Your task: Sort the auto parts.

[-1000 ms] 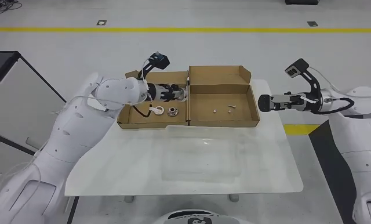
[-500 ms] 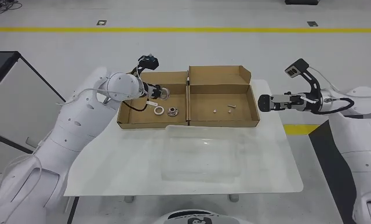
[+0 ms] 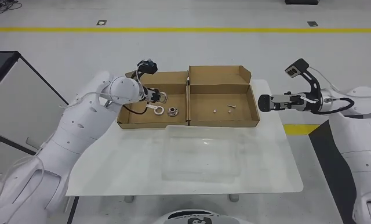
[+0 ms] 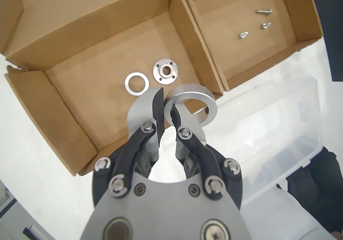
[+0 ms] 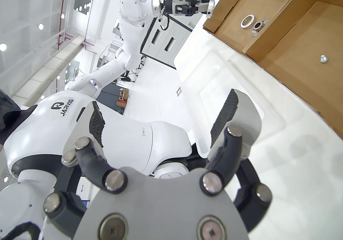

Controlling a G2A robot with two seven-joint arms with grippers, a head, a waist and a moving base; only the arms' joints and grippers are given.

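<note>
One big metal ring (image 4: 190, 103) is hanging in the left gripper (image 4: 166, 112). The fingers (image 4: 158, 107) are squeezing only a small bit of its rim, with one sitting outside the ring and the other poking inside it. I am thinking this is the risky part. The ring is looking heavy, and most of it is sticking out past the fingertips, toward 3 o'clock in the top view. A quick swing or a bump could be making it twist or slip out. The gripper is hovering over the left cardboard box (image 3: 134, 118), up above its floor and not touching it. If the ring is slipping out here, it is probably landing on the flat washer (image 3: 157, 111) at 6 o'clock or the round flange (image 3: 173, 112) at 5 o'clock. It could be knocking them about. Further along at 3 o'clock, the right cardboard box (image 3: 203, 99) is holding small bolts (image 3: 231, 106), well apart from the ring. A ring falling in there would be mixing with the wrong parts. A clear plastic bin (image 3: 203, 160) is sitting on the table (image 3: 116, 166) at 5 o'clock. Far over at 3 o'clock, the right gripper (image 3: 262, 103) is waiting just beside that box's outer wall. Its fingers are spread apart with nothing between them.
</note>
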